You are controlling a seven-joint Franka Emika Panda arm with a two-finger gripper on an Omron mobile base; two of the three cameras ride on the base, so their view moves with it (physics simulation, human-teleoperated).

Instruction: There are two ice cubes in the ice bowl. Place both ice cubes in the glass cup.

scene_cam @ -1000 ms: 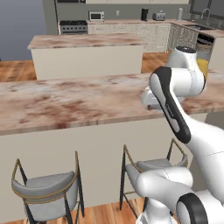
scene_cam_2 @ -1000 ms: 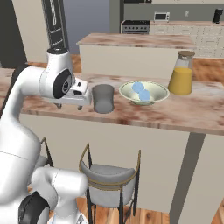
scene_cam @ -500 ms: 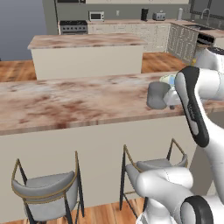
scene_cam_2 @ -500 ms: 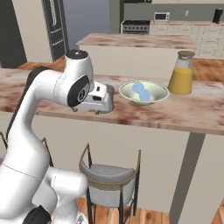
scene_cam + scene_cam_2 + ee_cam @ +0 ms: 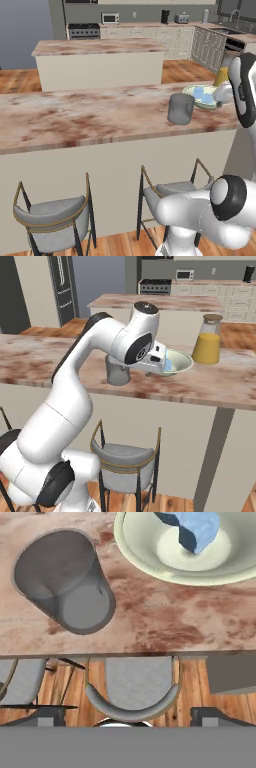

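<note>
Swinging rightward since the earlier frames, the arm now reaches past the glass cup [image 5: 117, 372] toward the ice bowl [image 5: 179, 362]. The hand [image 5: 159, 361] hovers at the bowl's near rim; whether it is open, I cannot tell. The ice cubes [image 5: 192, 529] lie inside the bowl, which stands on the table [image 5: 90, 117] just beside the cup.

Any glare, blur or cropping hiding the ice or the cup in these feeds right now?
Hand view: sharp, no glare; the grey translucent glass cup is whole, the pale blue ice cubes are cut by the top edge. Left base view: soft, the cubes blur together. Right base view: the white arm hides much of the pale green-cream bowl.
</note>
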